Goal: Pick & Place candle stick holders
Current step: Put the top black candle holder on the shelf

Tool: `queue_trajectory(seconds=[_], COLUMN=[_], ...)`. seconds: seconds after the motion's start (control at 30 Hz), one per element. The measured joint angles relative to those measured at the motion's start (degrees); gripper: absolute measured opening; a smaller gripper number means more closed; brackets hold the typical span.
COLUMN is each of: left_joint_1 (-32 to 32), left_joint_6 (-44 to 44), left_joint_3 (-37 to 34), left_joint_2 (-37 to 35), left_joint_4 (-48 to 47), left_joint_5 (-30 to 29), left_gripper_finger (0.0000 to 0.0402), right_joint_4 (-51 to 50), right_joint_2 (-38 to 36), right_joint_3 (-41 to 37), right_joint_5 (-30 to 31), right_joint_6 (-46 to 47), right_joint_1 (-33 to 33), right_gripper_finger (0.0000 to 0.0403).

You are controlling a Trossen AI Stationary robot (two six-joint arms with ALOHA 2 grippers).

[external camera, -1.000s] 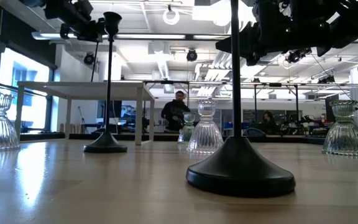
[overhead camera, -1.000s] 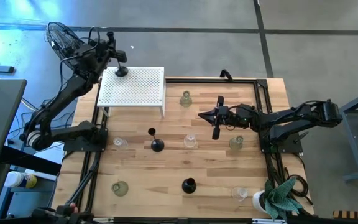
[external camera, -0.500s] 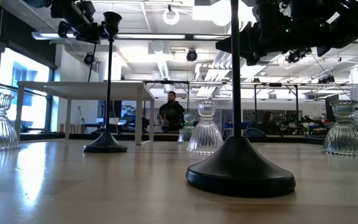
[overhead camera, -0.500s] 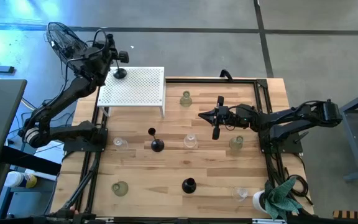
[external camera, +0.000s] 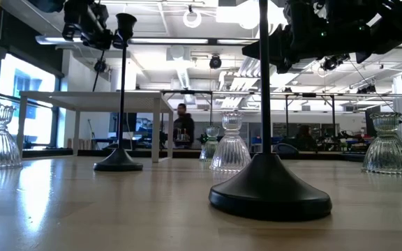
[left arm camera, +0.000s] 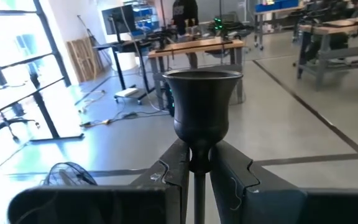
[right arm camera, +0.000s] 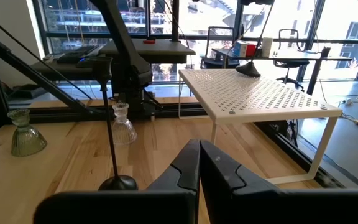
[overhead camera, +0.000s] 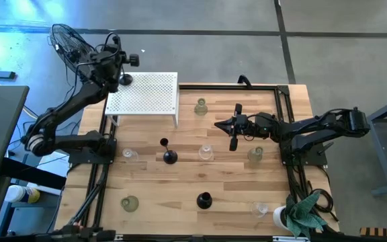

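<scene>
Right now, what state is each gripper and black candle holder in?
left gripper, shut on the held black holder
held black holder, upright, base at the white rack's corner
right gripper, shut, empty, above the table
central black holder, upright on the table
front black holder, upright on the table

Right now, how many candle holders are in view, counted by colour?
Black holders: 3
Green glass holders: 3
Clear glass holders: 3
Total: 9
</scene>
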Motion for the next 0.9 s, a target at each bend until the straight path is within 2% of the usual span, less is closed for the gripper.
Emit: queue_trajectory(seconds=[0.43, 0.67, 0.9], left_joint_1=[0.0, 0.04, 0.04], left_joint_6=[0.18, -1.6, -1.44], left_joint_3=[0.09, -0.09, -0.07], left_joint_2=[-0.66, -2.78, -3.01], left_joint_4=[-1.89, -4.23, -6.21], left_joint_5=[0.8, 5.27, 5.68], left_gripper_finger=[0.0048, 0.0102, 0.0145], right_joint_4=[0.0, 0.0, 0.02], right_joint_2=[0.0, 0.0, 0.0], right_joint_3=[0.0, 0.0, 0.0], right_joint_5=[-0.04, -0.04, -0.04], right_joint_6=[-0.02, -0.02, -0.02], right_joint_1=[0.0, 0.0, 0.0], right_gripper_finger=[0.0001, 0.0001, 0.0001])
